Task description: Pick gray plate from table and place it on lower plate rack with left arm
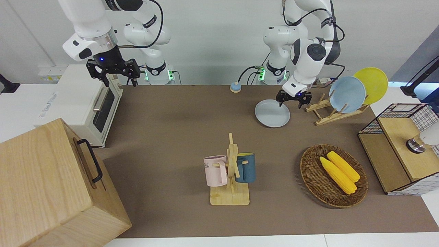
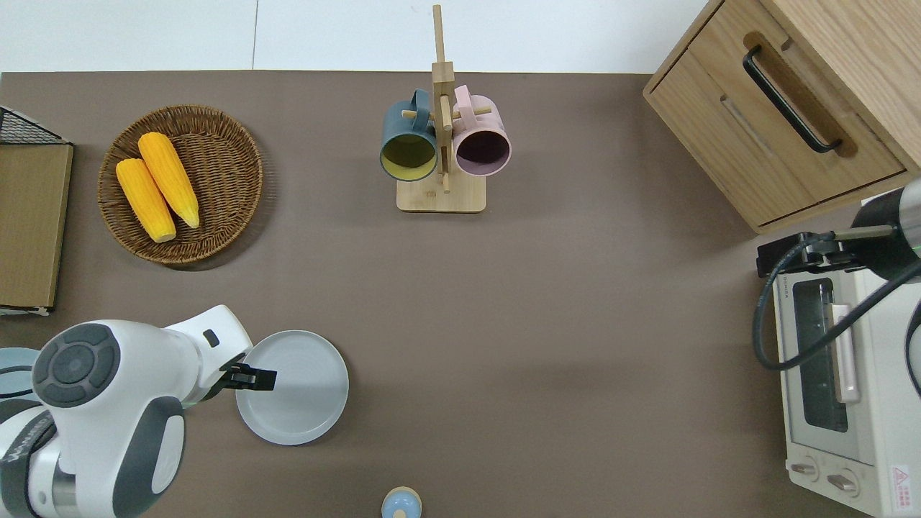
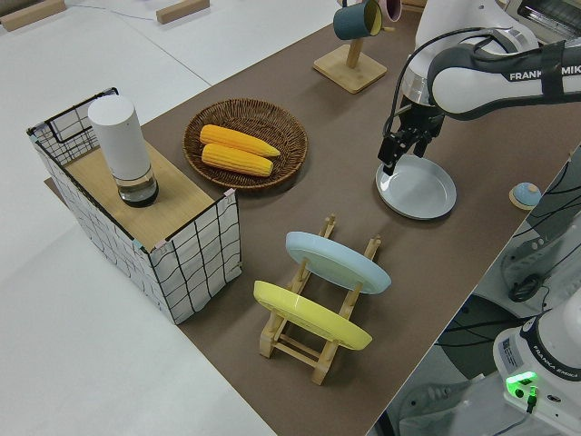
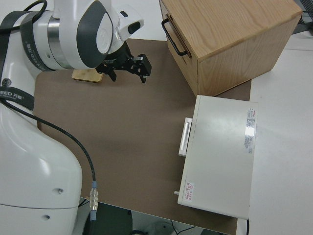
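The gray plate (image 1: 272,114) (image 2: 295,392) (image 3: 419,187) lies flat on the brown mat. My left gripper (image 1: 290,102) (image 2: 257,378) (image 3: 392,156) is open and empty. It points down over the plate's rim on the side toward the plate rack. The lower plate rack (image 1: 325,115) (image 3: 313,341) stands beside the plate, toward the left arm's end. It holds a sky-blue plate (image 1: 347,94) and a yellow plate (image 1: 372,84). Its low end (image 1: 313,104) holds nothing. My right gripper (image 1: 113,74) (image 4: 128,68) is parked and open.
A wicker basket (image 1: 308,164) with two corn cobs sits farther from the robots than the rack. A mug stand (image 1: 230,197) with two mugs stands mid-table. A wire crate (image 1: 398,147), a toaster oven (image 1: 82,103), a wooden cabinet (image 1: 51,185) and a small blue knob (image 1: 235,86) line the edges.
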